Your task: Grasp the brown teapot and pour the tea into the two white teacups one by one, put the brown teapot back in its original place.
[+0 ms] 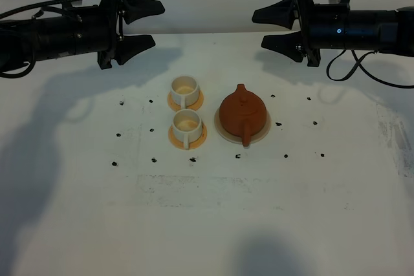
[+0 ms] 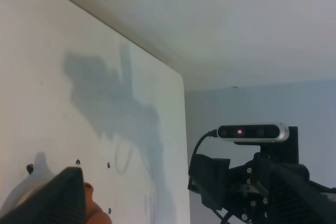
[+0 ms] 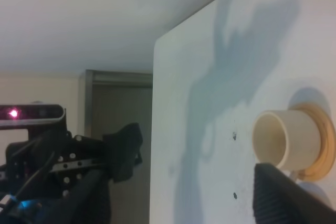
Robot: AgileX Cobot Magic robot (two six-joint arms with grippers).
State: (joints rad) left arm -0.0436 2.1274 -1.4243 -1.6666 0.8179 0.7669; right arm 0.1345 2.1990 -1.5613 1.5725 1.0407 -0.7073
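Note:
The brown teapot (image 1: 241, 111) sits upright on the cream-white disc coaster (image 1: 222, 134), the original place, right of the table's middle. The two white teacups (image 1: 184, 88) (image 1: 186, 124) stand just left of it, each on an orange coaster (image 1: 197, 138). My left gripper (image 1: 157, 24) hovers open, high over the far left, apart from everything. My right gripper (image 1: 257, 28) hovers open over the far right, facing it. The right wrist view catches one teacup (image 3: 283, 137) beside a dark finger (image 3: 289, 198). A sliver of the teapot (image 2: 93, 209) shows by a finger (image 2: 52, 200) in the left wrist view.
Small black marks (image 1: 152, 158) dot the white table (image 1: 207, 224) around the cups and teapot. The table's far edge runs just behind both arms. A black cable (image 1: 352, 66) hangs under the right arm. The opposite arm (image 2: 252, 182) fills part of each wrist view.

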